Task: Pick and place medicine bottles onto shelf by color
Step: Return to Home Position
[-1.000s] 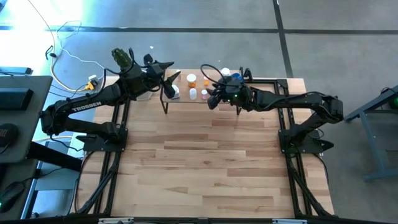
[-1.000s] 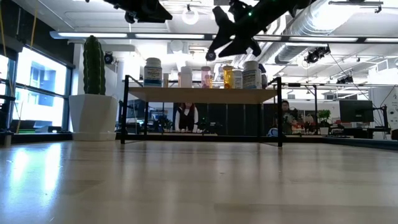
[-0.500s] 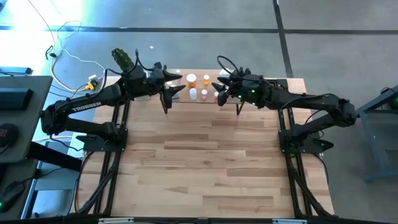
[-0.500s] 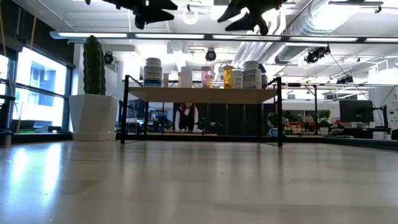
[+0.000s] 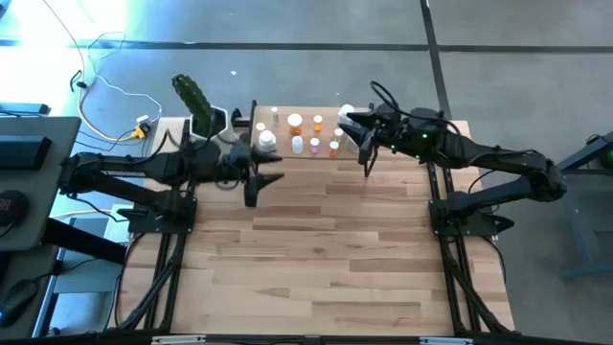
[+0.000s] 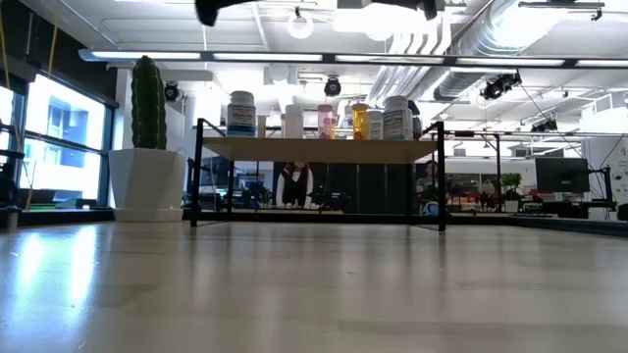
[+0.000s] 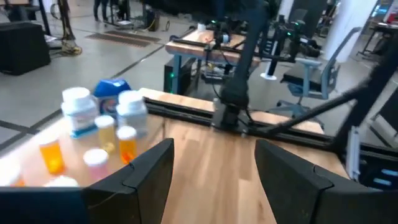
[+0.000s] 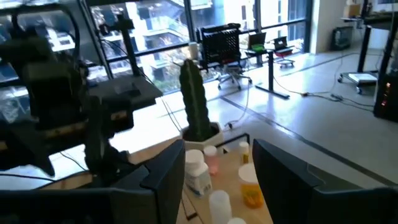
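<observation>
The shelf (image 5: pixel 311 153) stands at the table's far middle on thin black legs. Several medicine bottles (image 5: pixel 295 123) stand upright on its board: white, orange, pink and one blue (image 7: pixel 112 87). The low view shows them in a row (image 6: pixel 325 120) on the board (image 6: pixel 319 149). My left gripper (image 5: pixel 271 170) is open and empty, in the air just in front of the shelf's near left corner. My right gripper (image 5: pixel 352 127) is open and empty, high over the shelf's right part. Each wrist view shows a wide gap between the fingers (image 7: pixel 146 171) (image 8: pixel 280 177).
A white pot with a tall green cactus (image 5: pixel 196 101) stands at the table's far left, beside the shelf; it also shows in the low view (image 6: pixel 147 176). The wooden tabletop (image 5: pixel 316 259) stretches in front of the shelf to the near edge.
My right gripper has risen, and both grippers are almost leaving the top of the low view. My left gripper has drawn back from over the shelf's left end toward the table's near edge. My right gripper has gone toward the far right over the shelf. The bottles have stayed in place.
</observation>
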`<control>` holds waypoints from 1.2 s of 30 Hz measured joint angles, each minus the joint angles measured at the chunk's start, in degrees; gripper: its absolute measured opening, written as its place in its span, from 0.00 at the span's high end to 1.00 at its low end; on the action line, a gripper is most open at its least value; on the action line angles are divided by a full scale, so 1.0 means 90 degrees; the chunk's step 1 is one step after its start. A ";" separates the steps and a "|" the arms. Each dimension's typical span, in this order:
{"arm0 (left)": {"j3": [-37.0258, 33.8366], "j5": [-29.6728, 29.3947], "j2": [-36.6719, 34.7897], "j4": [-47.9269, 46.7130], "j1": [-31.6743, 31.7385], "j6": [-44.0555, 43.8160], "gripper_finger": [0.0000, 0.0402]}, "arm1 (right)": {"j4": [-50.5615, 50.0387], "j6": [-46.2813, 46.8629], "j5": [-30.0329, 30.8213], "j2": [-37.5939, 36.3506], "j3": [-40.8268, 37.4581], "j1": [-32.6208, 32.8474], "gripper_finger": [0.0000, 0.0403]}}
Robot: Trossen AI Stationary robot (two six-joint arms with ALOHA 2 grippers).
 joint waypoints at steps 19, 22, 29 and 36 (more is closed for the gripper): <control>-0.3107 -0.0814 -0.2738 0.0911 -0.1769 -0.0422 0.46 | 0.0247 0.1054 -0.0623 -0.0715 0.0000 0.0000 0.56; -0.3742 -0.0839 -0.3278 0.1074 -0.1822 -0.0329 0.46 | 0.0280 0.1103 -0.0637 -0.0794 0.0000 0.0000 0.56; -0.4991 -0.0857 -0.4278 0.1523 -0.1738 -0.0311 0.46 | 0.0272 0.1725 -0.0890 -0.1193 0.0000 0.0000 0.56; -0.5691 -0.0847 -0.4607 0.1687 -0.1216 -0.0305 0.46 | -0.0562 0.1246 -0.0840 -0.2235 0.0000 0.0000 0.56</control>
